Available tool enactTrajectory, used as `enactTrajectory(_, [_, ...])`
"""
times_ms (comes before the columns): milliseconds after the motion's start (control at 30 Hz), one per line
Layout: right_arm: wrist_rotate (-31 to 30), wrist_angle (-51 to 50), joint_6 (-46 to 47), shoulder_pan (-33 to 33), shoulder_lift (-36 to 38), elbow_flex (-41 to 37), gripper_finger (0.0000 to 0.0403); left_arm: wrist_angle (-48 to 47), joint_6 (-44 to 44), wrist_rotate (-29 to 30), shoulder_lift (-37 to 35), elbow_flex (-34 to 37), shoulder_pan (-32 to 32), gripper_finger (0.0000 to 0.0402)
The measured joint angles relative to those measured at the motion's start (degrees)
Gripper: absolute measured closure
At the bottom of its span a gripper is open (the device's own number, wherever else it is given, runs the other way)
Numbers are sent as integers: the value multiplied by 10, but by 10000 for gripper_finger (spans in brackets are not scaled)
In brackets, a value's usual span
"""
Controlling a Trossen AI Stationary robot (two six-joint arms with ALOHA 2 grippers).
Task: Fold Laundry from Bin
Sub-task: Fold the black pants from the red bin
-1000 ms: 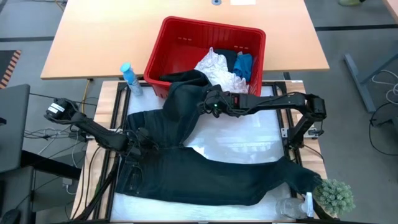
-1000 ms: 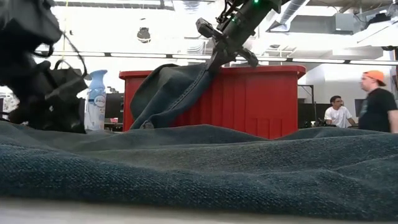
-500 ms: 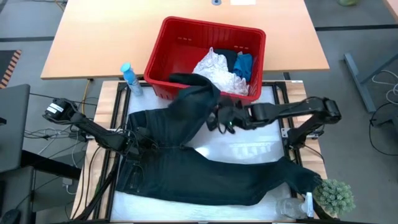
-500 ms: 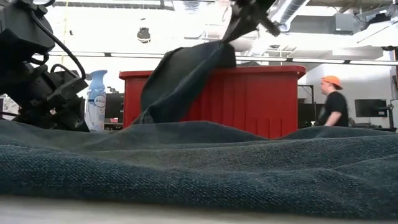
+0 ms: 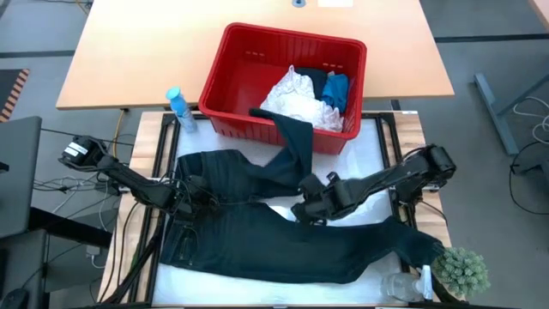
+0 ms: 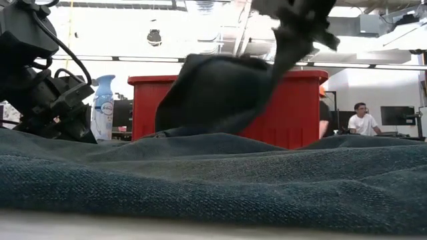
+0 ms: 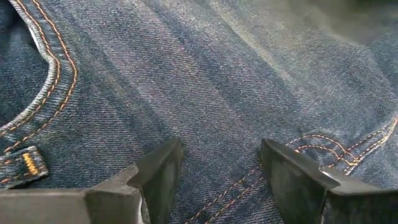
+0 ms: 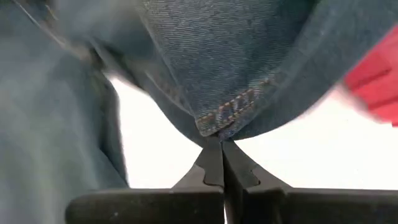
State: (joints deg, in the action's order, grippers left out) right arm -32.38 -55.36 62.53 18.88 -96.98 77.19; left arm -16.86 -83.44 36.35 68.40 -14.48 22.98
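Note:
A pair of dark blue jeans (image 5: 274, 240) lies spread on the table, with one leg along the near edge. The other leg (image 5: 296, 154) runs up to the red bin (image 5: 249, 51) and drapes over its near rim (image 5: 274, 116). My right gripper (image 5: 305, 206) is shut on this leg, raised above the table's middle. My left gripper (image 5: 190, 196) is open, low over the jeans' waist at the table's left. A white crinkled cloth (image 5: 296, 93) and a blue cloth (image 5: 336, 90) lie in the bin. My right gripper pinches the stitched hem edge (image 8: 219, 127) of the jeans leg between its two shut fingers. That end is lifted clear of the table, and the cloth (image 6: 220, 93) curves away from the fingers toward the bin. My left gripper's open fingers (image 7: 161, 165) stand against the denim of the waist part (image 7: 217, 106), beside a belt loop (image 7: 28, 165) and orange seams, coming from above. The cloth lies flat under them.
A blue spray bottle (image 5: 178, 107) stands left of the bin. A small green plant (image 5: 461, 270) and a clear jar (image 5: 399, 286) stand at the near right corner. Bare white table shows between the two jeans legs (image 5: 343, 202). A person (image 6: 363, 123) is in the room behind.
My right gripper has moved from the bin's near wall toward the table's near edge, drawing the jeans leg with it. The leg has come further out of the bin and now stretches from the rim toward the table's middle.

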Motion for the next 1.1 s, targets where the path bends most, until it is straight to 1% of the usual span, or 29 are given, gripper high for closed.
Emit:
enactTrajectory(133, [47,-7,16,4,-52,0,388,0,2,0,0,0,0,182])
enactTrajectory(300, [100,-7,22,14,-92,0,378,-1,4,-1,0,0,0,182])
enactTrajectory(500, [139,-6,20,34,-90,0,379,-1,7,-1,1,0,0,182])
enactTrajectory(633, [207,5,-18,36,-89,0,379,-1,15,-2,1,0,0,182])
enactTrajectory(700, [224,13,-37,36,-93,0,372,-1,17,-2,1,0,0,182])
enactTrajectory(833, [248,11,-42,44,-88,0,347,-1,16,-3,1,0,0,182])
enactTrajectory(900, [267,-11,-47,56,-82,0,334,-1,16,-4,1,0,0,182])
enactTrajectory(1000, [288,-71,-50,84,-79,0,316,-1,20,-4,1,0,0,182])
enactTrajectory(1067, [288,-104,-40,105,-75,0,306,-1,23,-4,1,0,0,182])
enactTrajectory(1100, [278,-112,-34,112,-69,0,302,-1,23,-4,1,0,0,182])
